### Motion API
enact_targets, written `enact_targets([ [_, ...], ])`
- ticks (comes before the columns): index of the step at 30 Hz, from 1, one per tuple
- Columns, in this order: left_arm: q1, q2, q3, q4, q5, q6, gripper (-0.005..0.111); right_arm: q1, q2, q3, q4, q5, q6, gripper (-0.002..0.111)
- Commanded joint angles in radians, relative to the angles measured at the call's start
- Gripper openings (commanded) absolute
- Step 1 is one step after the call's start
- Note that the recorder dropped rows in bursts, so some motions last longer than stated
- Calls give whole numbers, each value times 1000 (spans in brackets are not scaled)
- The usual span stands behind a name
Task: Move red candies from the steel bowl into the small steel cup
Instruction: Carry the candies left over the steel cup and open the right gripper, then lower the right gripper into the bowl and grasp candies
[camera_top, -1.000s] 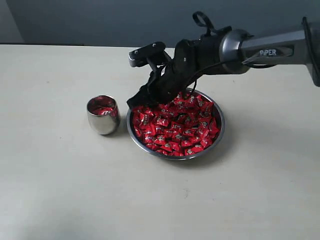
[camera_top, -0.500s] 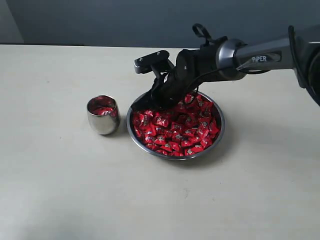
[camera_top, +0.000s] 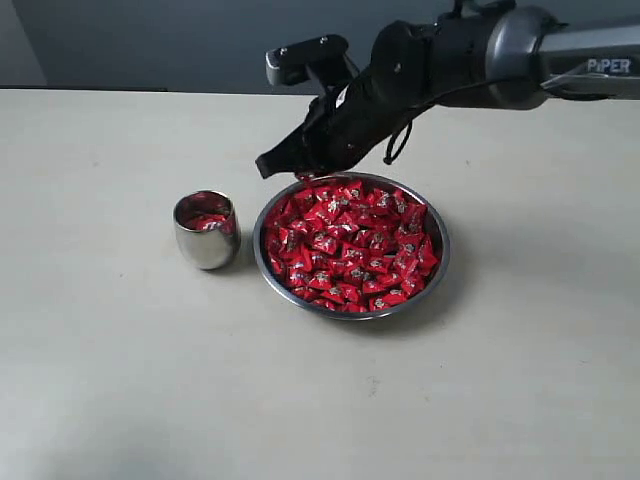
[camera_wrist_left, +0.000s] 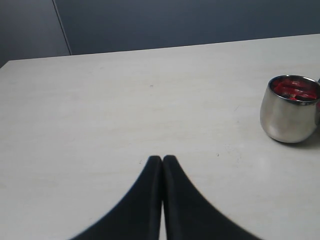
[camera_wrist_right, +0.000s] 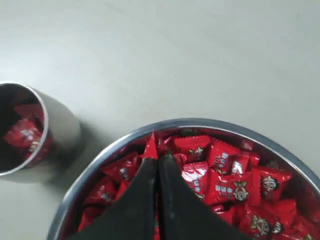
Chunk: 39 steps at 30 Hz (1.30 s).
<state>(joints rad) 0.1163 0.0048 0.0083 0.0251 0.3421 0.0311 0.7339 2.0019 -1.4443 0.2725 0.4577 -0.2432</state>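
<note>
right pincer (camera_wrist_right: 157, 159) hovering above steel bowl (camera_top: 441, 262) rim, clamping a red candy (camera_wrist_right: 151, 147) at its tips, red candies (camera_top: 350, 245) filling bowl, a few lying in small steel cup (camera_top: 206, 248) just beside it, left pincer (camera_wrist_left: 161, 162) pressing together over tabletop (camera_top: 120, 380)

We are seeing mirror-bright polish on the steel bowl (camera_top: 346, 313) and the small steel cup (camera_top: 205, 248) beside it, glossy wrappers on the red candies (camera_top: 350, 245) inside the bowl, a smooth matt table (camera_top: 150, 380) beneath.
</note>
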Motion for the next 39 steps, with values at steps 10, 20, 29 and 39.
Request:
enact_targets([
  [10,-8,-5,-8,2,-5,-2,0,168,18,2,168,-177,-213,0],
  [20,-8,-5,-8,2,-5,-2,0,169,93,-19,189,-183,-235,1],
  [29,-8,-5,-8,2,-5,-2,0,173,102,-74,182,-108,-237,24],
  [39,-8,-5,-8,2,-5,-2,0,54,7,-76,117,81,-148,45],
])
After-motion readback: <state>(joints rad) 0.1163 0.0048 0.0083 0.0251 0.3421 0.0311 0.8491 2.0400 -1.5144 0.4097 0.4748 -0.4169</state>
